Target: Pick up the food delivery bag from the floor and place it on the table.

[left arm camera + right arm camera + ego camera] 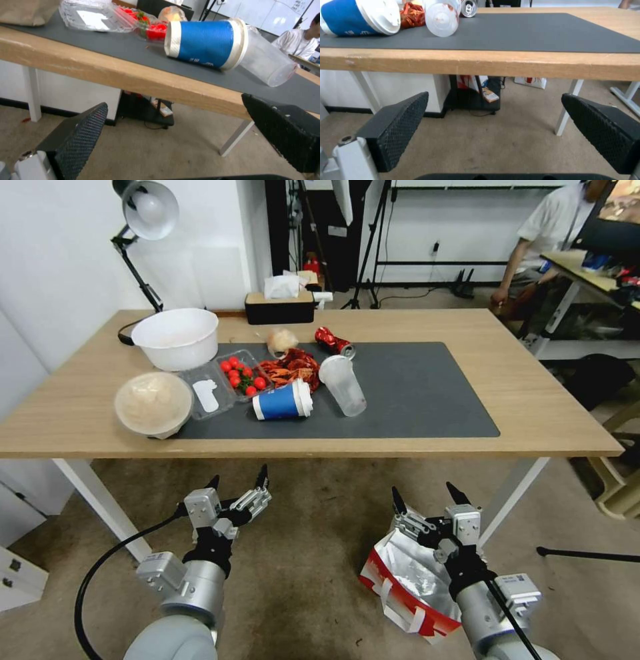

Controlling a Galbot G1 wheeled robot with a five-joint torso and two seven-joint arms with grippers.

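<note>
One littered table point(533, 407) over worn beige floor point(307, 580).

Food delivery bag point(407, 587): white with red side panels and silver foil lining. Floor point(313, 573): beige-brown, dark smudges. Table point(533, 400): light wood, white legs, dark grey mat point(413, 393). Paper cup point(283, 401): blue, white lid. Crushed can point(335, 342): red. Cherry tomatoes point(241, 373): red. Bowl point(177, 337): white. Fingers point(400, 125): black, diamond-textured pads.
</note>
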